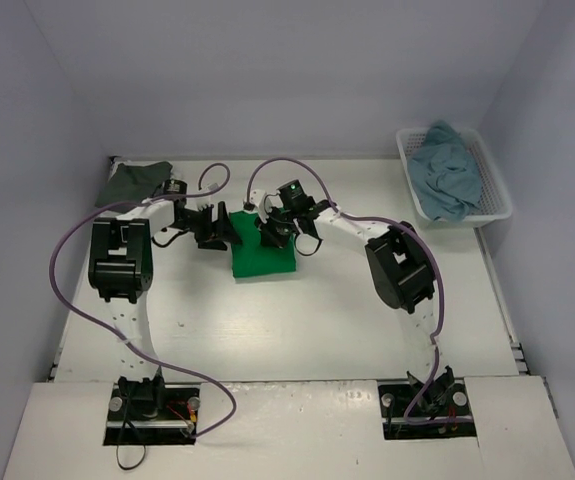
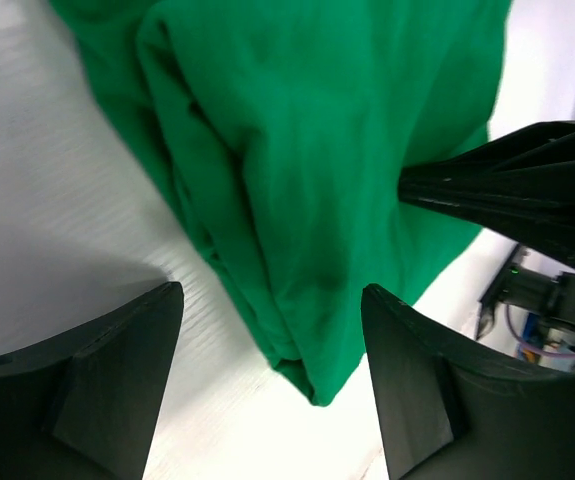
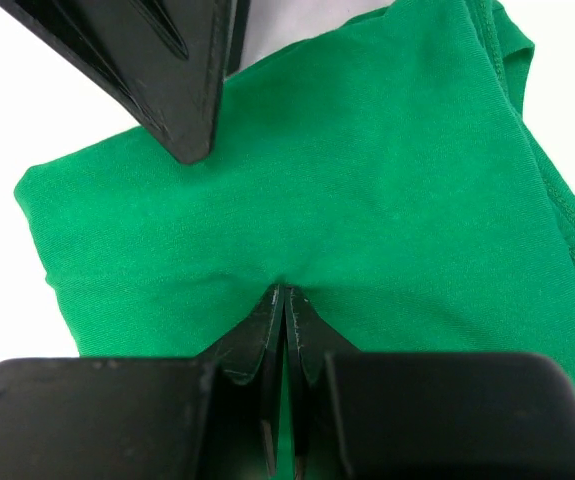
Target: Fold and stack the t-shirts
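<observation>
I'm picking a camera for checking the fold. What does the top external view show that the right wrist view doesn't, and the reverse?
Only the top external view: the teal-blue t-shirt heaped in the white basket at far right, the dark grey t-shirt at far left, and both whole arms. Only the right wrist view: the right gripper clearly shut, tips pressed on the cloth, and a stitched hem. Both: the folded green t-shirt, with the left gripper at it.
</observation>
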You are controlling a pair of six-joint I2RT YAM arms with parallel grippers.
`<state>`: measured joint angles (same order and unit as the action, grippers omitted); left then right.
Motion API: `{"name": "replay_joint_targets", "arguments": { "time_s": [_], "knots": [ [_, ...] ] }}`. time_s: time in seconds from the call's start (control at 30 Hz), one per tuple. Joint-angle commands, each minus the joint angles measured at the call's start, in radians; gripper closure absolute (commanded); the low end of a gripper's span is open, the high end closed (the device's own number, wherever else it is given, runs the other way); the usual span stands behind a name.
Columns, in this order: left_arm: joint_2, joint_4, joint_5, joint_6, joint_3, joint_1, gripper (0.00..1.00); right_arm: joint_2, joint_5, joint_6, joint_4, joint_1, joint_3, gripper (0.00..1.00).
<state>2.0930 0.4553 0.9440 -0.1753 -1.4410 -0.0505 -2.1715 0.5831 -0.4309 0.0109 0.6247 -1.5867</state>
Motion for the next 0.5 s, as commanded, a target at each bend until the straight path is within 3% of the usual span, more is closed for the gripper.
{"name": "replay_joint_targets", "arguments": {
  "time_s": [0.0, 0.47],
  "knots": [
    [0.041, -0.053, 0.009, -0.027, 0.022, 0.001, 0.33, 0.007, 0.012, -0.008, -0.015, 0.009, -0.039, 1.0],
    [0.105, -0.122, -0.007, -0.102, 0.079, -0.049, 0.32, 0.013, 0.035, -0.012, -0.014, 0.007, -0.041, 1.0]
  ]
}}
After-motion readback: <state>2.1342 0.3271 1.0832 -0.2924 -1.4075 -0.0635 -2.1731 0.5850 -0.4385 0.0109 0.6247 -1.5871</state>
